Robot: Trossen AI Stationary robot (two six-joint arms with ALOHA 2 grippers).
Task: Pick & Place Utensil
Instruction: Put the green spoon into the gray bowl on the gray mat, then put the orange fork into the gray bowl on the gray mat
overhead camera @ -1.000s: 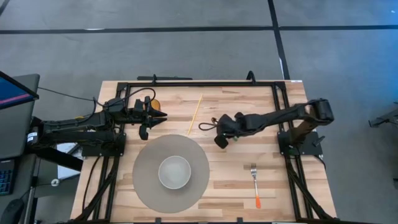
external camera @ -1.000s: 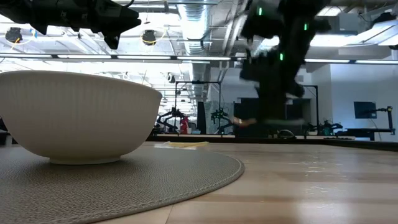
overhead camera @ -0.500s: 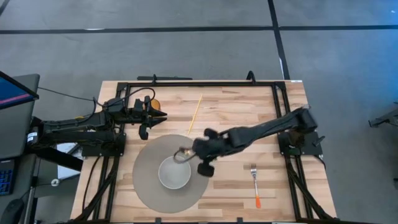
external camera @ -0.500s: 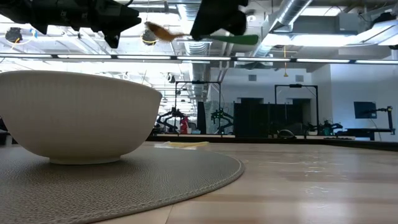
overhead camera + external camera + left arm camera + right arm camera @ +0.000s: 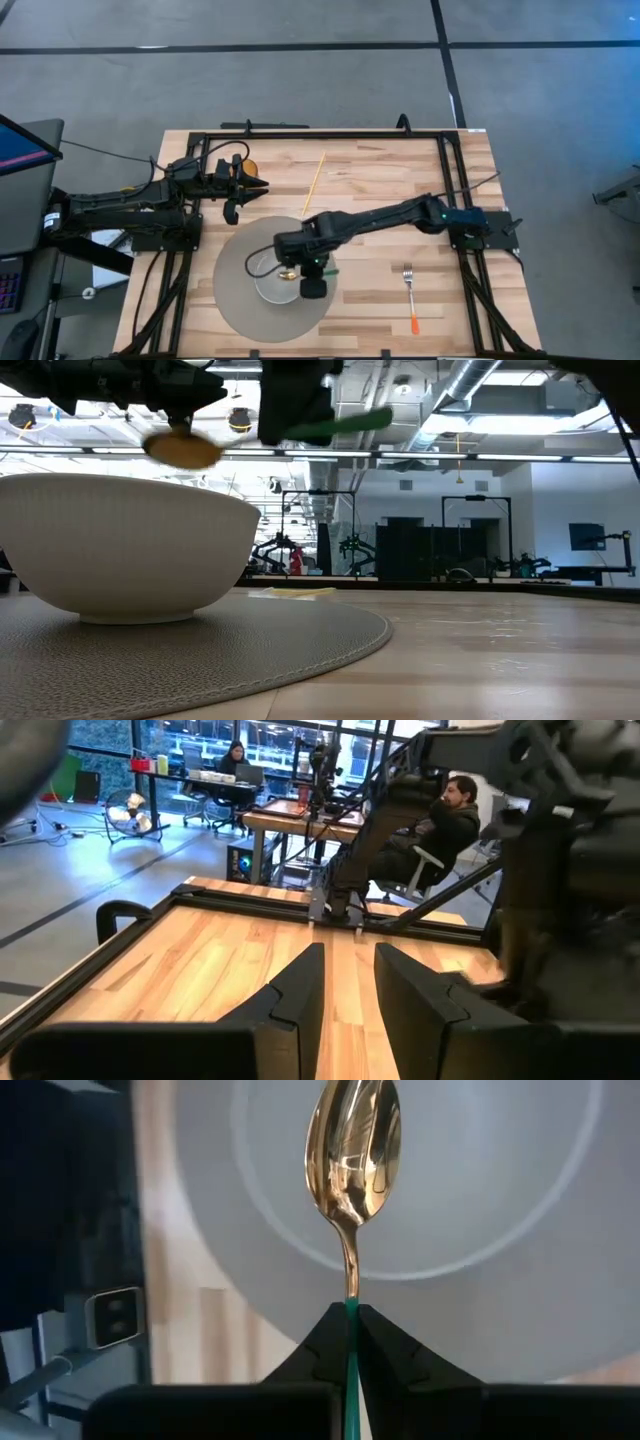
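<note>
Spoon (image 5: pixel 352 1150), gold-bowled with a green handle, hangs above the white bowl (image 5: pixel 272 277), pinched by its thin handle between the fingers of the right gripper (image 5: pixel 297 264). In the right wrist view the two pads meet on the handle just below the neck, and the spoon's bowl sits roughly over the white bowl's middle.

The grip is the weak point: a narrow, smooth handle held at one spot can swivel or slip, which would likely tip the spoon sideways. Let go from this height, it could bounce off the rim and land on the mat (image 5: pixel 235 300), or knock the bowl askew.

The left gripper (image 5: pixel 252 186) waits near the table's left rear, fingers slightly apart. A fork (image 5: pixel 410 296) lies well clear to the right.
</note>
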